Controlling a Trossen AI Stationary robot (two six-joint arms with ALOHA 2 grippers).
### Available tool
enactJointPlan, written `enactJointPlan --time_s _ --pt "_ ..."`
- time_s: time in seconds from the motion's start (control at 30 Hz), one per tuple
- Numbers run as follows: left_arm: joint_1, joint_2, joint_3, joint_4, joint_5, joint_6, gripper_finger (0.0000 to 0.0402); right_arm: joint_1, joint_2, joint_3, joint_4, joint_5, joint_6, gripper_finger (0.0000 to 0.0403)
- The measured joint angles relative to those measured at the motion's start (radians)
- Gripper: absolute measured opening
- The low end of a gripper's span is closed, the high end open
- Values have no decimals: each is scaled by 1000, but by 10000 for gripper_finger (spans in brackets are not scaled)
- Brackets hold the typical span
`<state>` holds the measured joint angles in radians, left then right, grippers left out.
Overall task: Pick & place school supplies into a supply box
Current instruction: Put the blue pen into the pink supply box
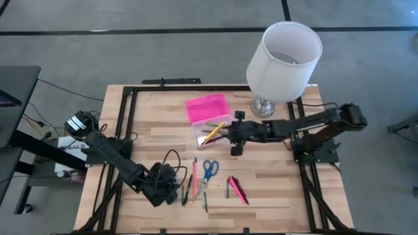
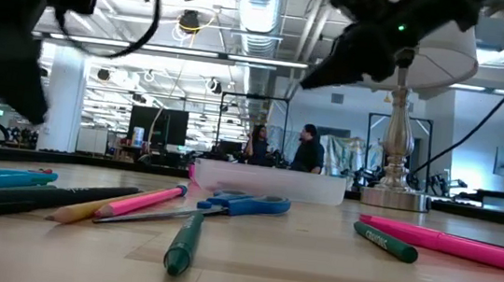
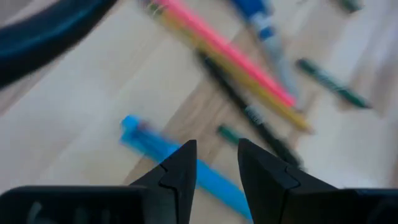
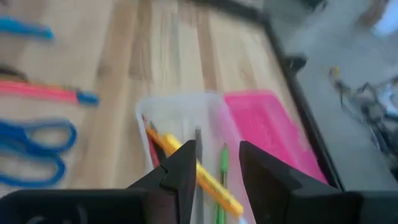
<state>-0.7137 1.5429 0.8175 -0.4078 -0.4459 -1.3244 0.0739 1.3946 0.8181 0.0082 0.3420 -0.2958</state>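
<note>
Fingers of the left gripper stand apart above a blue pen. Scissors and 2 pink pens lie mid-table. The right gripper, also parted, hovers over the supply box, which holds a yellow pencil.

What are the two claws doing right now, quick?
Left gripper: open, empty, over the blue pen.
Right gripper: open, empty, above the supply box.
</note>
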Motion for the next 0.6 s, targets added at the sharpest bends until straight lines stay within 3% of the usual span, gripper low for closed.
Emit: enactJointPlan --time_s 0.3,0.6 --pt "35 16 7 -32 54 -106 111 90 -177 -216 211 1 6 118" --pt "89 84 77 -177 146 -63 112 178 -200 -269 253 24 7 118"
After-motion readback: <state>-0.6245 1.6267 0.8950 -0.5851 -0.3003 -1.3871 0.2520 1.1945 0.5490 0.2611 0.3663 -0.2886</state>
